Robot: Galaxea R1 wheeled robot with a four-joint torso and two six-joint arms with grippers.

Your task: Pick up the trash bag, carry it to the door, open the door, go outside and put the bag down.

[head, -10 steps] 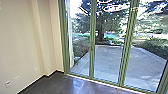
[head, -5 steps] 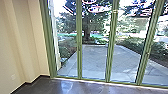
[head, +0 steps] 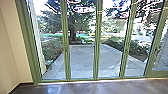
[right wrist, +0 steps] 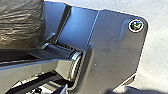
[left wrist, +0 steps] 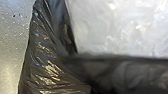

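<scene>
Pincer state: whether the left gripper is apart, together or clamped on the bag cannot be told; the same is recorded for the right gripper.
Trash bag: the black trash bag (left wrist: pixel 43 62) is found close by the left gripper, at near range in the left wrist view; its plastic is glossy and sharply creased.
Dark band: a blurred dark band (left wrist: pixel 120 72) is noted across the bag's side; what it is cannot be made out.
Bag, second aspect: in the right wrist view, a rounded, wrinkled side of the bag is seen beside the robot's own jointed bar and base plate.
Bag support: whether the bag is hung or rested cannot be determined.
Floor: beyond the bag and the grippers, a shiny floor (head: pixel 75 89) is seen, dark in the head view and paler in both wrist views.
Glass front: ahead of the grippers, past the floor, tall glass panels in green frames (head: pixel 96 50) are stood in a row.
Wall: a beige wall (head: pixel 12 50) is met at the left end of the frames.
Outside: farther out, through the glass, a paved yard (head: pixel 82 57) is observed, bordered by shrubs (head: pixel 135 48), with a tree (head: pixel 72 27) behind.
</scene>
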